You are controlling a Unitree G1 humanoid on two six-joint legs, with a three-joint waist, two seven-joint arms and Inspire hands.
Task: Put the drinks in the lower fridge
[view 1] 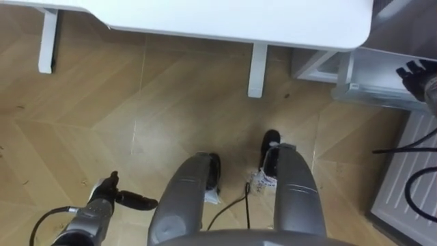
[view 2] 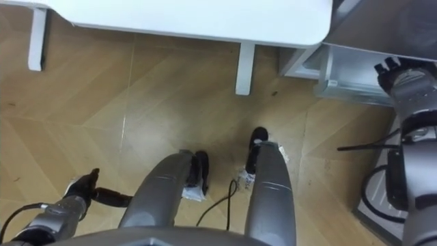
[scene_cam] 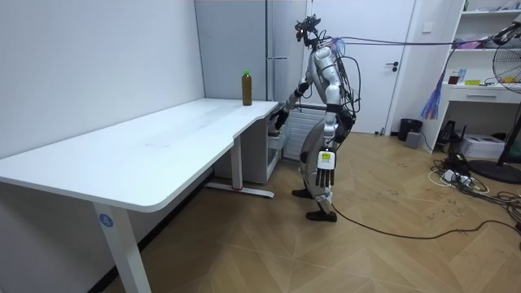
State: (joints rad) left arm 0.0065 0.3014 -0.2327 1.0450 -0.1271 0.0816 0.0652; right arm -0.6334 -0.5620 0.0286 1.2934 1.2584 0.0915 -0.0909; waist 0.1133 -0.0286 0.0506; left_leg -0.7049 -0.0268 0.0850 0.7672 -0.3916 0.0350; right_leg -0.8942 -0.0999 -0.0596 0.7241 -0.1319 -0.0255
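One bottle (scene_cam: pixel 247 88) of brown drink with a green cap stands upright on the far corner of the white worktop (scene_cam: pixel 146 155), in the upper middle of the room view, apart from both hands. The robot stands on the wooden floor (view 1: pixel 171 116) just off that end of the worktop, facing it. A tall grey fridge (scene_cam: pixel 236 49) rises behind the bottle. The right hand (view 2: pixel 403 72) reaches forward lower than the worktop's edge, at the right edge of the eye views, near the pale open shelves of the lower fridge (view 1: pixel 369 78). Whether its dark fingers are apart or curled I cannot tell. The left hand (view 1: pixel 109 195) hangs by the thigh at the lower left of the eye views, its fingers loose and straight, holding nothing. A ribbed white panel (view 1: pixel 410 178) lies at the lower right of the eye views, beside the robot's feet.
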